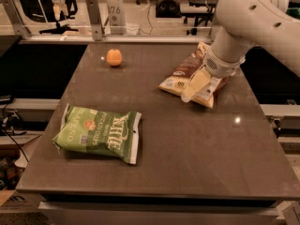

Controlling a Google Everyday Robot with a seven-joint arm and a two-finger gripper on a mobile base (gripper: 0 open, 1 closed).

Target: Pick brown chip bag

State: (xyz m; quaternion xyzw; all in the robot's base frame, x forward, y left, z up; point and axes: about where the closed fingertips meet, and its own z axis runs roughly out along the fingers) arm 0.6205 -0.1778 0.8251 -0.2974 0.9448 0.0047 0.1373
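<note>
Where brown chip bag (183,70) lies on table (187,163) — gripper (193,86) over it.

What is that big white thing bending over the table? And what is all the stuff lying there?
The big white thing is a robot arm. One camera looks down on the dark table from its near side. At the arm's tip is its grabbing part, the end effector, down on the brown chip bag at the far right. That bag lies on the table; it is not gripped. A green chip bag lies front left, and a small orange round thing sits at the back.
</note>
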